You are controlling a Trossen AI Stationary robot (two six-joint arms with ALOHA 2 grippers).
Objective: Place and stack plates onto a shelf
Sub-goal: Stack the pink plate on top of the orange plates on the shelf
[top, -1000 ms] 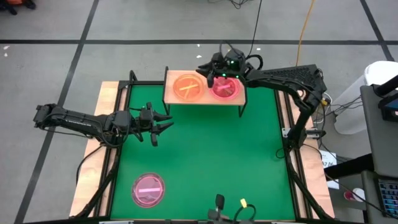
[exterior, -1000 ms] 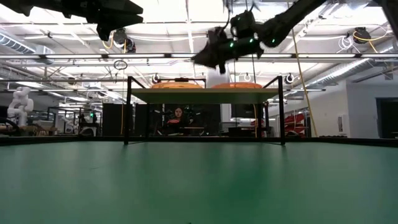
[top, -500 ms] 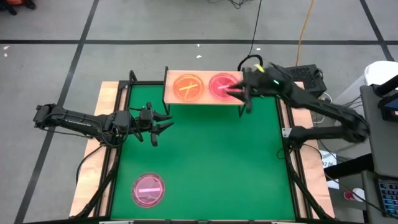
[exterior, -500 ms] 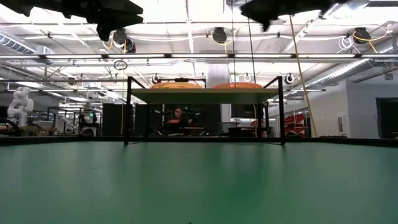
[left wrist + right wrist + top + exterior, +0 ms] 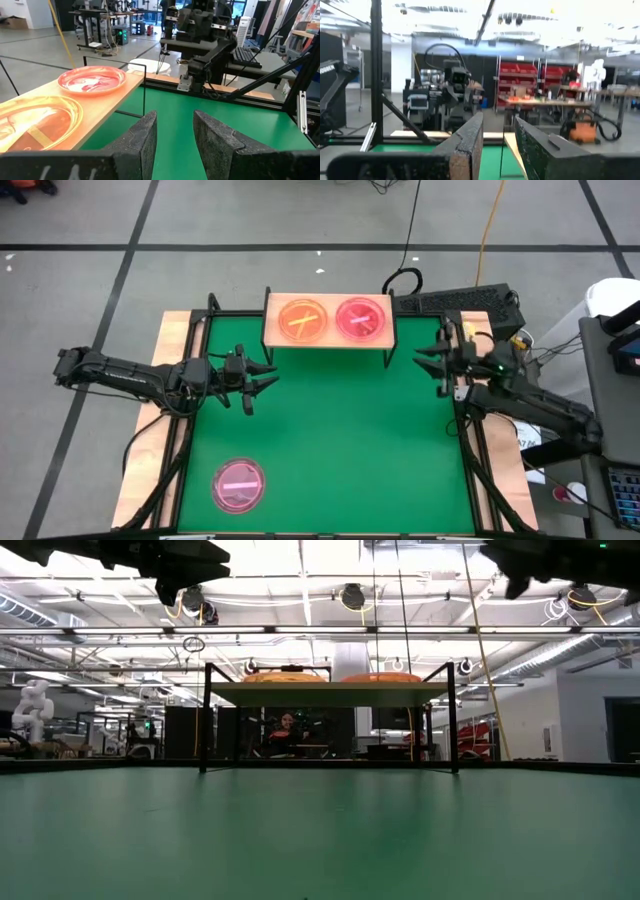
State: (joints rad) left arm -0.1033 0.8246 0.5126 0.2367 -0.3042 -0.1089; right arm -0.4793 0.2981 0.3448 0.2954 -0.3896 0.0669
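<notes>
The light-wood shelf (image 5: pixel 328 320) stands on black legs at the table's far edge. On its board lie an amber-orange plate (image 5: pixel 303 319) and a pink plate (image 5: pixel 360 318), side by side. Another pink plate (image 5: pixel 239 485) lies flat on the green mat near the near-left corner. My left gripper (image 5: pixel 272 375) hovers open over the mat, left of the shelf's near-left leg. In the left wrist view the orange plate (image 5: pixel 35 120) and the pink plate (image 5: pixel 92 81) show past the fingers. My right gripper (image 5: pixel 428 366) is open above the table's right edge, clear of the shelf.
Black frame rails and wooden side strips (image 5: pixel 170 380) border the green mat (image 5: pixel 330 440). The mat's middle and right part lie bare. In the low view the shelf (image 5: pixel 328 693) stands across the far side with both arms high above. Cables and a keyboard (image 5: pixel 460 300) lie off the table's right side.
My right gripper has drawn back from above the pink plate on the shelf, swinging toward the table's right edge and somewhat nearer. The pink plate has stayed on the shelf beside the orange one.
</notes>
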